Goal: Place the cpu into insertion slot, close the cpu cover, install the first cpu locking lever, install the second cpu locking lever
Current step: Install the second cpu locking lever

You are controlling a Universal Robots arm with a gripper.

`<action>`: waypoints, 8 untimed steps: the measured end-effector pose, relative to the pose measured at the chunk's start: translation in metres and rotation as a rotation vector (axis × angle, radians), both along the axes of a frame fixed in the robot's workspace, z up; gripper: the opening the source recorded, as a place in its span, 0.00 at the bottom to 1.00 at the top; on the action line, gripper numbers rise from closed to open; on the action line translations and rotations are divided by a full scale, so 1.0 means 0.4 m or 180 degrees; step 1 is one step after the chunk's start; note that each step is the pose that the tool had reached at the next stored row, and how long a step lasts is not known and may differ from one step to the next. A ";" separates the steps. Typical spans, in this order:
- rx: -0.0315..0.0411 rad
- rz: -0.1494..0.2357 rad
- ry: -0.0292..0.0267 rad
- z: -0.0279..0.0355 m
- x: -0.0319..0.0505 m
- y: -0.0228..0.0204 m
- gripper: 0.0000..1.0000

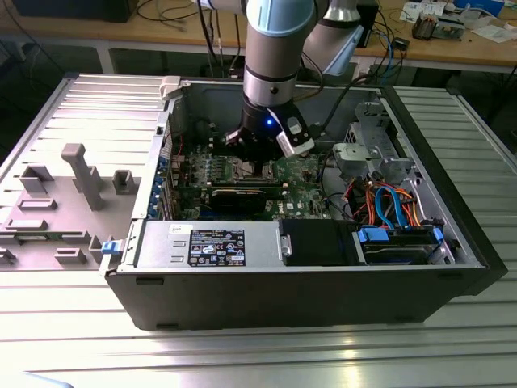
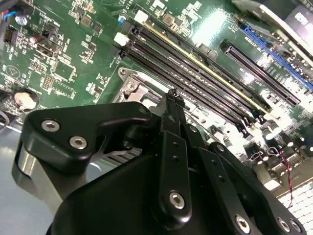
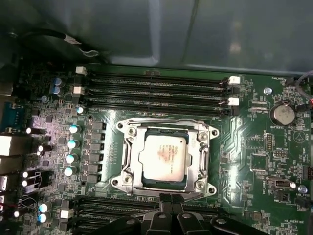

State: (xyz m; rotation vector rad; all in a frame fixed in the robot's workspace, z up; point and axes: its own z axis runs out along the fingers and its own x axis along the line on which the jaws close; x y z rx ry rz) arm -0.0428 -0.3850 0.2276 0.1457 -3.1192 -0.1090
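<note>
Black gripper (image 2: 172, 100) linkage crowds the second wrist view, its two fingers pressed tip to tip with nothing between them, poised just above the edge of the socket. From where I stand that looks deliberate: a closed point is a handy thing for nudging a thin lever or plate, not for carrying.

Below it, in the first wrist view, the cpu (image 3: 163, 156) lies flat inside the insertion slot (image 3: 128, 161), its pale metal top showing through the big window of the cpu cover (image 3: 197, 145), which seems to be folded down over it. Whether the locking levers are hooked home I can't honestly say; the thin bars along the frame are hard to follow.

Long memory slots (image 3: 156, 88) run along both sides of the socket, close to it, and a round coin battery (image 3: 282, 113) sits well off. In the exterior view the arm reaches down into the open computer case (image 1: 242, 283), with a bundle of orange and blue cables (image 1: 386, 204) towards that view's right.
</note>
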 end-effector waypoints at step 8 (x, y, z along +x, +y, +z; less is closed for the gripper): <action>0.0051 0.0008 0.0000 -0.002 -0.028 -0.015 0.11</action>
